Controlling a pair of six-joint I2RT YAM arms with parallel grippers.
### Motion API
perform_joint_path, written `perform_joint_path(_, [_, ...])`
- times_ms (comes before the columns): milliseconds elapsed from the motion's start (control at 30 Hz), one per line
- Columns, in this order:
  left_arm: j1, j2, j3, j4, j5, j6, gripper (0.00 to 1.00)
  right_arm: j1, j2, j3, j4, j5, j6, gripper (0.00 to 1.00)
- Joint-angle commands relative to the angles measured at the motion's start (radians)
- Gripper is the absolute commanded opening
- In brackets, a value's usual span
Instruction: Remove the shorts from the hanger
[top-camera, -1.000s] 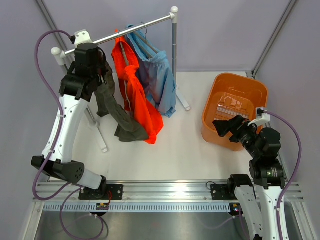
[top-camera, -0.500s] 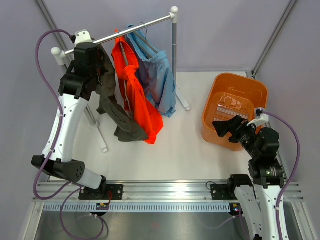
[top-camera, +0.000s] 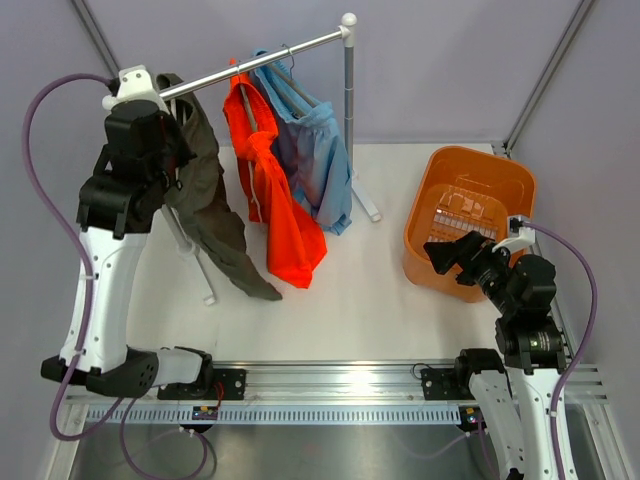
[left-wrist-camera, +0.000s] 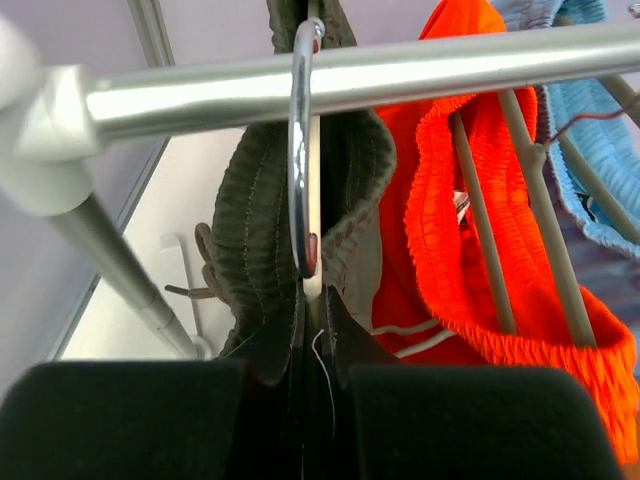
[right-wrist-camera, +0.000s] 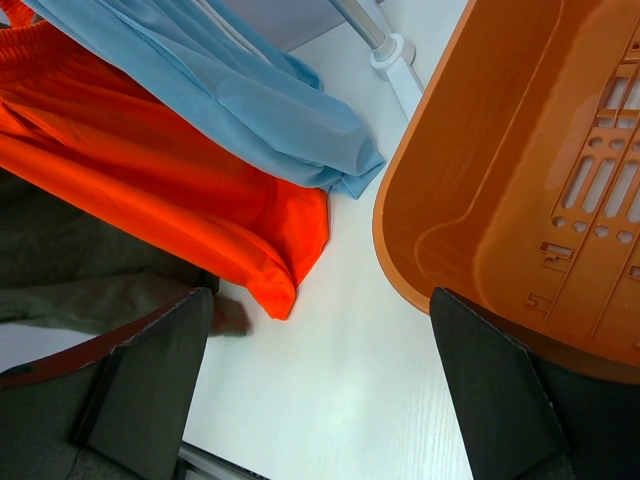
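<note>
On the rail (top-camera: 290, 48), all three pairs hang from hangers: dark olive shorts (top-camera: 215, 230) at the left end, orange shorts (top-camera: 280, 210), then light blue shorts (top-camera: 315, 160). None is off yet. The left gripper (left-wrist-camera: 312, 370) pinches the olive shorts' hanger below its hook (left-wrist-camera: 303, 150); the right gripper (top-camera: 448, 252) hangs open beside the basket (top-camera: 505, 165).

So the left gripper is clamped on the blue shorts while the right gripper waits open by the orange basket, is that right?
Not quite: the left wrist view shows the left gripper clamped on the hanger of the dark green shorts, not the blue shorts. The rest holds.
</note>
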Motion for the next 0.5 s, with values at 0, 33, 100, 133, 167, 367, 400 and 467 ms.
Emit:
perform_joint_path(0, [0.004,-0.085,-0.037,0.083,0.066,0.037,0.0,-0.004,0.017,-0.004,0.051,-0.018,-0.003,1.0])
perform_joint_path(33, [0.005,-0.096,-0.048,0.084,0.102,0.037,0.0,-0.004,0.017,-0.005,0.055,-0.018,-0.001,0.99])
perform_joint_path(100, [0.005,-0.139,-0.088,0.095,0.148,0.037,0.0,-0.004,0.02,-0.008,0.062,-0.021,0.0,0.99])
perform_joint_path(133, [0.005,-0.151,-0.1,0.092,0.175,0.035,0.0,-0.004,0.018,-0.01,0.066,-0.022,0.002,0.99])
perform_joint_path(167, [0.005,-0.159,-0.111,0.083,0.183,0.032,0.0,-0.004,0.018,-0.013,0.068,-0.024,-0.001,0.99])
perform_joint_path(367, [0.002,-0.228,-0.183,0.015,0.223,0.0,0.0,-0.004,0.038,-0.019,0.083,-0.039,-0.027,1.0])
perform_joint_path(400, [-0.001,-0.243,-0.235,0.015,0.222,-0.02,0.0,-0.004,0.05,-0.017,0.086,-0.045,-0.029,0.99])
perform_joint_path(467, [-0.034,-0.294,-0.306,0.033,0.202,-0.033,0.0,-0.004,0.067,-0.004,0.085,-0.056,-0.041,1.0])
